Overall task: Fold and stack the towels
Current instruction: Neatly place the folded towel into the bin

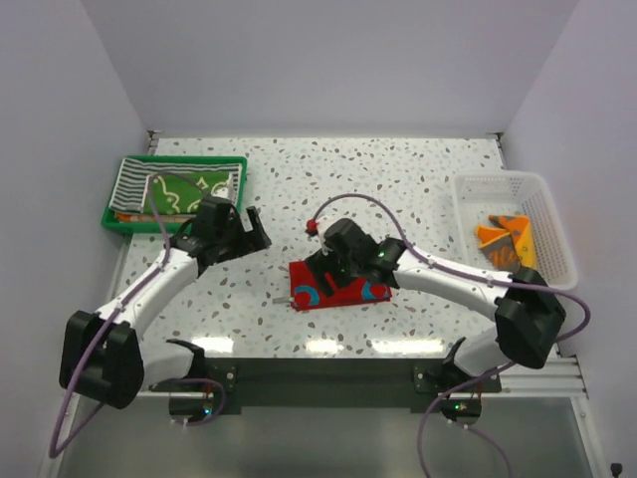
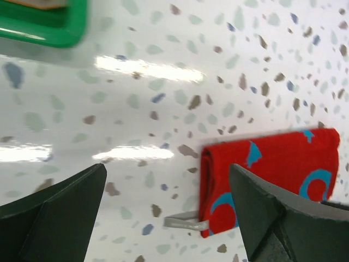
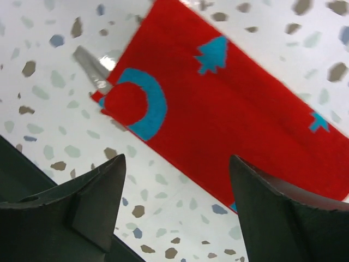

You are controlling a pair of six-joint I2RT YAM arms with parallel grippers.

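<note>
Folded red towel (image 1: 338, 291) lay centre of tabletop (image 1: 418, 189), long axis left-right. Right fingers (image 3: 283, 218) spread wide, empty, hovered right over it. Left fingers (image 2: 54, 213) spread too, towel off to their right. Right arm nearer.

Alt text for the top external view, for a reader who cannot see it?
A folded red towel with blue shapes lies at centre beneath the right gripper, while the left gripper hovers to its left. A green tray at far left holds folded towels, and a white mesh basket at right holds an orange towel.
</note>
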